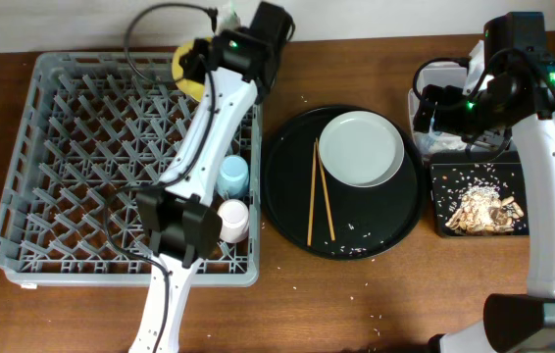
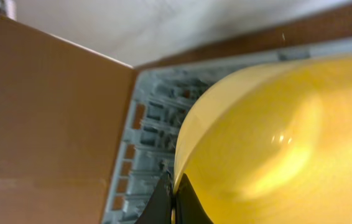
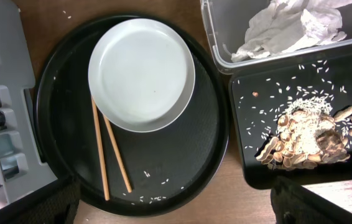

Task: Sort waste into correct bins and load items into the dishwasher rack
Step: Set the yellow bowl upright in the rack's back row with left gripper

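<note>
Left wrist view, and the small yellow bowl [image 2: 263, 143] fills the right half of the frame, its glossy curve right up against the lens. The left gripper [image 2: 173, 202] sits at the bottom centre, fingers pinched narrow on the bowl's rim, so that's a firm hold. Behind it, the large grey plastic dishwasher rack [image 2: 157, 118] with its upright pegs shows at centre left. Overhead, the bowl is just a yellow sliver at the rack's top edge, right of middle, and it looks to be tipped on edge. The open peg rows lie below it and to the left in that frame, so that's the way it has to go, and the left arm is the one on the spot. A light blue cup [image 1: 232, 175] and a white cup [image 1: 233, 218] stand in the rack's right-hand column. Off to the right, the pale round plate [image 1: 361, 149] and two wooden chopsticks [image 1: 319, 191] wait on the round black tray [image 1: 297, 211]. The right gripper [image 1: 439, 106] hovers over the clear plastic tub [image 1: 425, 74], fingers spread wide and empty.
</note>
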Controlling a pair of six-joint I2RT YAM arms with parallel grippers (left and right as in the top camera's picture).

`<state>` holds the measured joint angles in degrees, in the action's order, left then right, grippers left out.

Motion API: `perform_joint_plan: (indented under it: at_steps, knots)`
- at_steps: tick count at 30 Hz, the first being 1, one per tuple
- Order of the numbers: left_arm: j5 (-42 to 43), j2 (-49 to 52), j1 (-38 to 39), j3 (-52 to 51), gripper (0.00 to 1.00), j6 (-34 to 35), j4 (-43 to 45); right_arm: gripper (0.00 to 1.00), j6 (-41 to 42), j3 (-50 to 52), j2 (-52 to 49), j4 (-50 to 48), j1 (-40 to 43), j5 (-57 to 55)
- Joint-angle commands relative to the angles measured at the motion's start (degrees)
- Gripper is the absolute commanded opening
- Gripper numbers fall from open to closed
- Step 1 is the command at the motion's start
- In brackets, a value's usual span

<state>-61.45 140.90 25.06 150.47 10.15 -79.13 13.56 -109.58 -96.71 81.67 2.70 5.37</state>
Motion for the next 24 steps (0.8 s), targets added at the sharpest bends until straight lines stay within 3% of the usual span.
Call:
perform_joint_plan:
  at_steps: [1, 8, 20, 24]
  knots:
    - [-2.9, -1.0, 0.1, -6.8, 0.00, 4.8, 3.5, 0.99, 0.2, 0.2, -0.2, 0.0, 0.0, -0.9]
    - [-2.9, -1.0, 0.1, -11.0, 0.00, 5.7, 10.6, 0.98, 0.2, 0.2, -0.2, 0.0, 0.0, -0.9]
    - [-2.9, -0.7, 1.8, -11.0, 0.00, 5.7, 11.1, 0.99, 0.2, 0.2, -0.2, 0.0, 0.0, -0.9]
    - [-14.6, 0.7, 1.9, -11.0, 0.00, 5.7, 11.3, 0.98, 0.2, 0.2, -0.2, 0.0, 0.0, -0.9]
